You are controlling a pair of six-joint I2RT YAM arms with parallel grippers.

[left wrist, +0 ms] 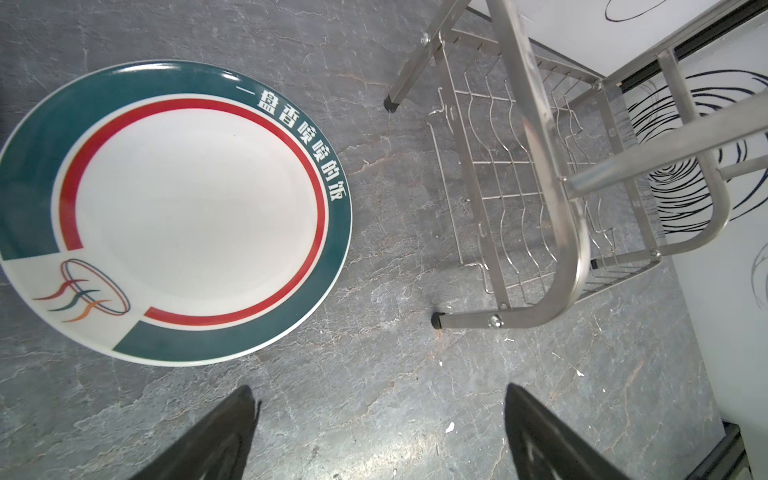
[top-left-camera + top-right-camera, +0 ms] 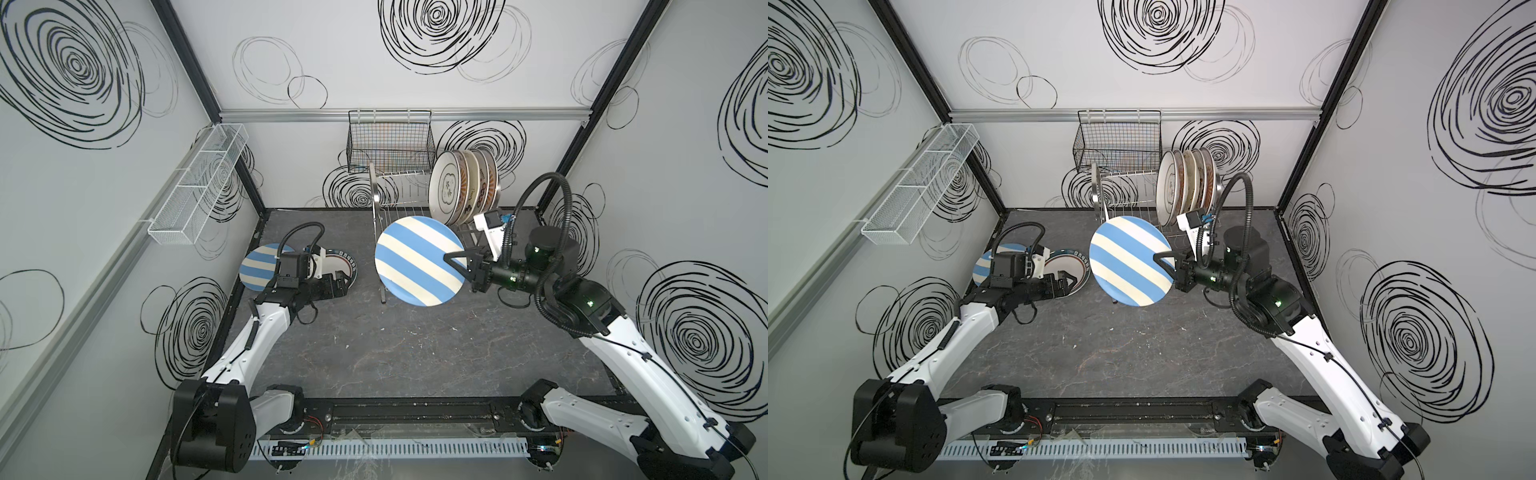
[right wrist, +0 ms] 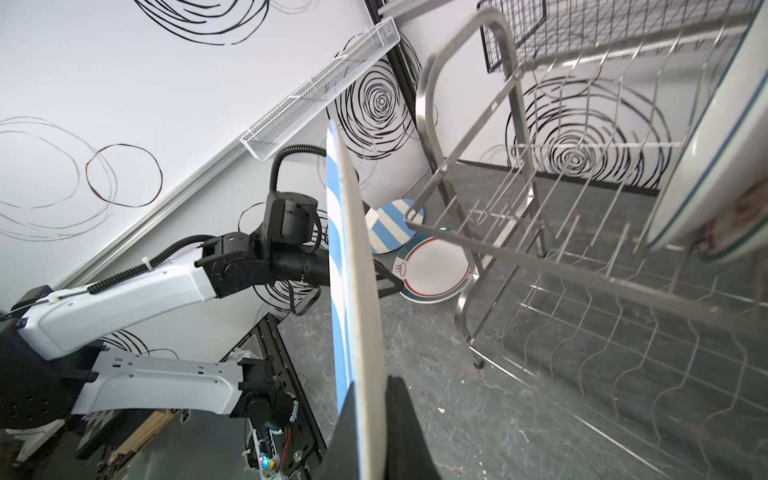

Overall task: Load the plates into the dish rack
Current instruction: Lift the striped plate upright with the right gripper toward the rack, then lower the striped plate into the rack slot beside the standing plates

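My right gripper point(image 2: 456, 261) pinches the striped plate point(image 2: 415, 262) by its 3 o'clock rim, holding it tilted in the air at 6 o'clock of the dish rack point(image 2: 377, 199). A row of plates point(image 2: 461, 189) stands on edge at the rack's 3 o'clock end. My left gripper point(image 1: 380, 390) is spread above the table point(image 2: 415, 353) at 9 o'clock, just beside the green-rimmed plate point(image 1: 187, 208); a second striped plate point(image 2: 257, 270) lies at that plate's 9 o'clock.

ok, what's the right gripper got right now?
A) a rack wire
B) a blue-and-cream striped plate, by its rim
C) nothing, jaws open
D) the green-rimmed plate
B: the right gripper is clamped on the rim of the striped plate, lifted beside the dish rack; the green-rimmed plate lies flat, ungripped.
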